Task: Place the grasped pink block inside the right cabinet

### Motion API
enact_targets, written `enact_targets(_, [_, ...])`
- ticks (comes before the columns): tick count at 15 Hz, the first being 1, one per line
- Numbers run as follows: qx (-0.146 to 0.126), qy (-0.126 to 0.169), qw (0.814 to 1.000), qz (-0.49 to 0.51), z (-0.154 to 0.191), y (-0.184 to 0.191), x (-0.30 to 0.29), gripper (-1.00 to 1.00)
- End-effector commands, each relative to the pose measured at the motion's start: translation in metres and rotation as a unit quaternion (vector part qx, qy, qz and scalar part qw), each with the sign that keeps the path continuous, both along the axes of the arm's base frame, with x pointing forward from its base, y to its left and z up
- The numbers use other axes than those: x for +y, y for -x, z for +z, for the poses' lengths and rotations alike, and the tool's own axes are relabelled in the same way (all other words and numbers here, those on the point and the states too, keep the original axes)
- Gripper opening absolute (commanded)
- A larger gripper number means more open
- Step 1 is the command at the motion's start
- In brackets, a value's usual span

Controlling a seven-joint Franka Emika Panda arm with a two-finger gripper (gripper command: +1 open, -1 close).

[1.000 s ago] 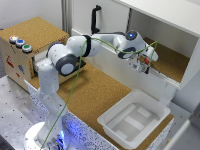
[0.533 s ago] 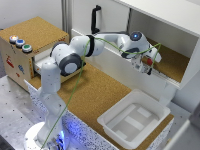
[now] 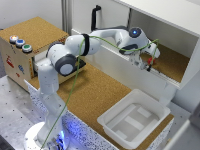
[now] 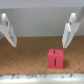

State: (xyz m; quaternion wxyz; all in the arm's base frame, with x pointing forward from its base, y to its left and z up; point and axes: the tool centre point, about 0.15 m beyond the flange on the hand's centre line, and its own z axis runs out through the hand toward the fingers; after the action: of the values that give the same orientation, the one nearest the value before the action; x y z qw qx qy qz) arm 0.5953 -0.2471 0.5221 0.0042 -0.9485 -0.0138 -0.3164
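**Block down in the cabinet, claw open above it**

On the exterior view's left stands a cork-topped drawer box (image 3: 22,60) with three round buttons (image 3: 20,44) on its front. Just beside it rises the arm's base, and the arm (image 3: 85,47) reaches from there across the cork bench (image 3: 95,92) toward the exterior view's right. Nearer the front edge of the bench sits a white tray (image 3: 132,120), with nothing in it that can be made out.

Further right, the claw (image 3: 148,61) is inside the opening of the cabinet (image 3: 172,62), over its cork floor and close behind the low front wall. In this view a small reddish spot shows at the claw's tips, too small to say whether it is touched.

The wrist view settles that. The two fingers (image 4: 7,29) stand wide apart, and the block (image 4: 55,58) lies on the cork floor between and below them, clear of both. It rests flat, one face toward the camera, near the pale front edge of the floor, with the white back wall well behind it.

Judging by this, the main work is done: the block is inside the cabinet and out of the grip. What seems left is only to draw the arm out through the opening without brushing the block or the front wall.
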Motion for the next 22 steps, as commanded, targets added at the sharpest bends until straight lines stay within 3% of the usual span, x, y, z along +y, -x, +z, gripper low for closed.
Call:
enact_targets(1, [0.032, 0.017, 0.999, -0.003, -0.024, 0.096, 0.025, 1.0])
enact_targets(3, [0.061, 0.018, 0.998, 0.009, -0.037, 0.115, 0.034, 1.0])
enact_targets(6, [0.128, 0.017, 0.989, 0.071, -0.06, 0.142, 0.07, 1.0])
enact_targets(10, [0.162, 0.042, 0.969, 0.183, -0.062, 0.166, 0.141, 1.0])
enact_targets(13, [0.184, 0.082, 0.934, 0.296, -0.061, 0.193, 0.227, 1.0])
enact_targets(15, [0.196, 0.093, 0.904, 0.369, -0.071, 0.219, 0.288, 1.0])
enact_targets(20, [0.171, 0.099, 0.83, 0.522, -0.06, 0.255, 0.436, 1.0])
enact_targets(22, [0.156, 0.098, 0.788, 0.588, -0.046, 0.27, 0.495, 1.0])
